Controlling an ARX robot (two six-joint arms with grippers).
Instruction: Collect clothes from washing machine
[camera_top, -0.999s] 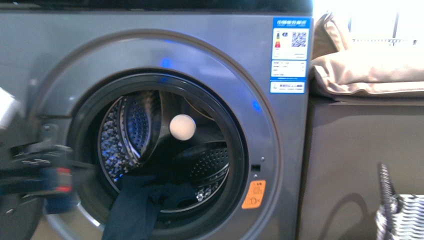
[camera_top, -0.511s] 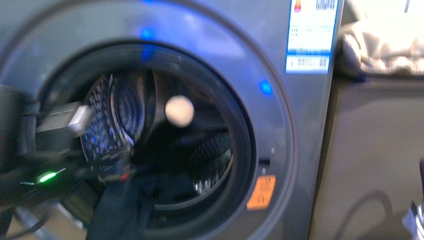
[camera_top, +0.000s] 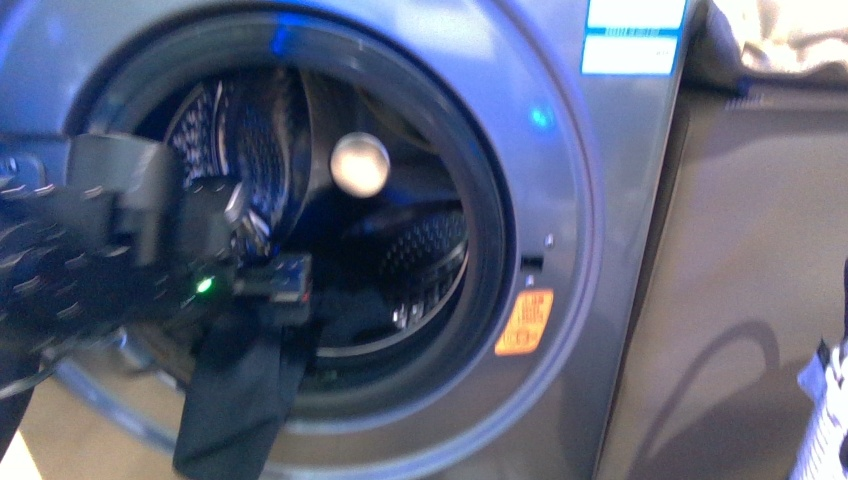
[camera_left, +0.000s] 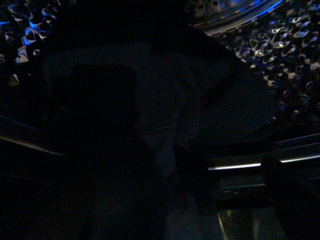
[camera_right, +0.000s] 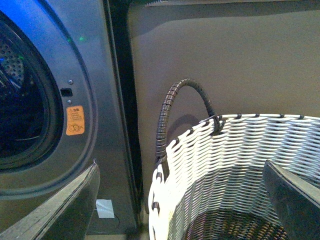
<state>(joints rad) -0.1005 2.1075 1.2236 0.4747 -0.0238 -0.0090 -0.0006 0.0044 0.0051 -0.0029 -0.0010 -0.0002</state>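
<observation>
The dark clothes (camera_top: 240, 400) hung over the lower lip of the porthole (camera_top: 492, 250) of the washing machine (camera_top: 560, 200). The left gripper (camera_top: 275, 282) sat at that porthole just above the fabric, its jaws too blurred to judge; the left wrist view was dark. The right gripper (camera_right: 181, 167), spread wide, hovered over the woven basket (camera_right: 235, 145) beside the washing machine.

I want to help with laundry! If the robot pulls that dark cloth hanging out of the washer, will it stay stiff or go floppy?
Probably floppy: the dark cloth droops limply over the door rim of the washing machine. It likely trails out rather than lifting in one piece, since part lies inside the drum.
</observation>
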